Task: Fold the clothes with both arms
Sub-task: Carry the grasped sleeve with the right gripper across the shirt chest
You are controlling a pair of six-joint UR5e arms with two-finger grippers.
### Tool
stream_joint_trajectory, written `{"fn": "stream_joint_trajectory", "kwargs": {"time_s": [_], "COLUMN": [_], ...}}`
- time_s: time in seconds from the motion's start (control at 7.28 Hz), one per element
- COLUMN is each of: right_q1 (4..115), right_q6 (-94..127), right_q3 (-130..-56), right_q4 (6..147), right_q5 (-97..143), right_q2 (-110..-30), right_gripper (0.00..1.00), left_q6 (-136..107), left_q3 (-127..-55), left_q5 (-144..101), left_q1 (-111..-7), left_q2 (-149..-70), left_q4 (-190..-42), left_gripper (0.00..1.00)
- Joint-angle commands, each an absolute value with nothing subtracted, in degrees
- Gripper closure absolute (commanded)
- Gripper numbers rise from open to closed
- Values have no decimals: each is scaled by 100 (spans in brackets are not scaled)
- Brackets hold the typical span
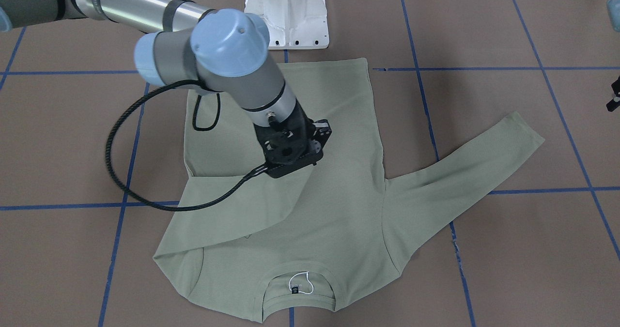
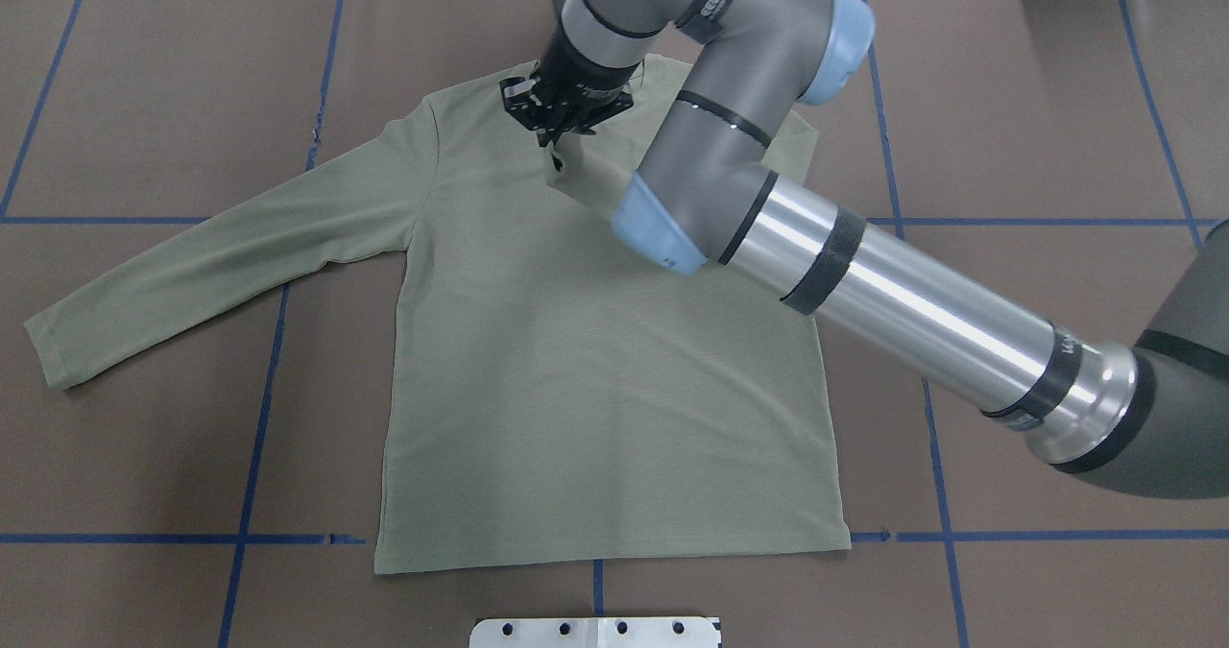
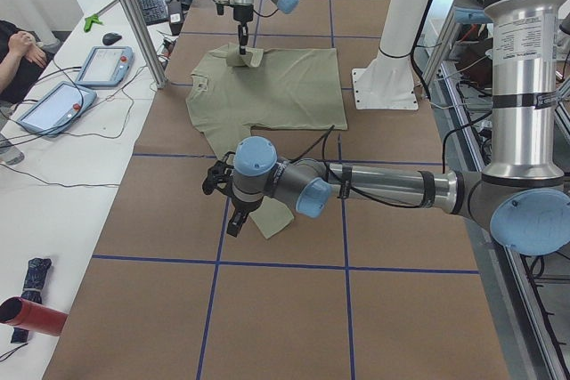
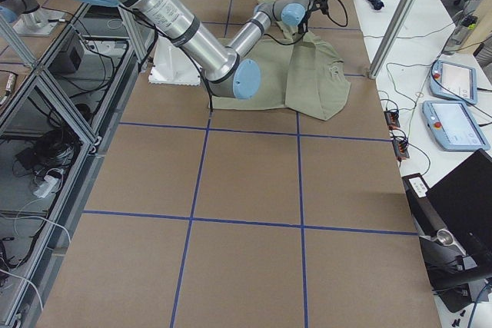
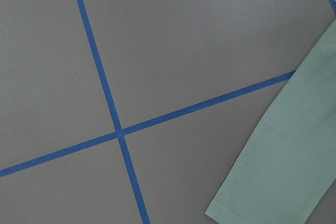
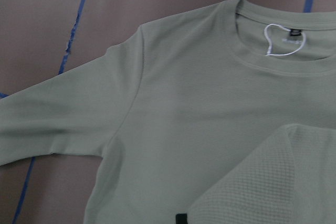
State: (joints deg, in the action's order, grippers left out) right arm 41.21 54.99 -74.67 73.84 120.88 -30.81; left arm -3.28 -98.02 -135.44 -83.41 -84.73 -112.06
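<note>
At upper centre of the overhead view, the right fingers (image 2: 554,145) look clamped on the folded sleeve (image 1: 227,206), above the shirt (image 2: 595,370) lying flat on the tabletop (image 2: 1008,149). A thin pinch could slip and drop the sleeve crooked, and dragging might rumple the chest. Whether the left fingers (image 3: 235,220), beside the other sleeve (image 2: 221,264), are apart or together I cannot tell. No containers show
</note>
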Motion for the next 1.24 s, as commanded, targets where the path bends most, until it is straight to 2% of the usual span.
{"fn": "stream_joint_trajectory", "kwargs": {"time_s": [0.0, 0.41, 0.82, 1.1], "right_q1": [3658, 3244, 3104, 3050], "right_q6": [5599, 5660, 5669, 5686], "right_q3": [-6956, -6532, -5777, -5189], "right_q4": [7374, 6981, 6348, 6249], "right_q5": [11699, 11156, 10813, 10610], "right_q2": [-2578, -2435, -2391, -1936], "right_gripper": [100, 100, 100, 100], "left_q6": [-316, -316, -325, -316], "left_q3": [-9756, -9747, -9712, -9668], "left_q5": [-13544, -13544, -13544, -13544], "left_q1": [-8341, -8341, -8341, -8332], "left_q2": [-8473, -8473, -8490, -8508], "left_q4": [-11206, -11206, -11215, -11215], "left_gripper": [0, 0, 0, 0]}}
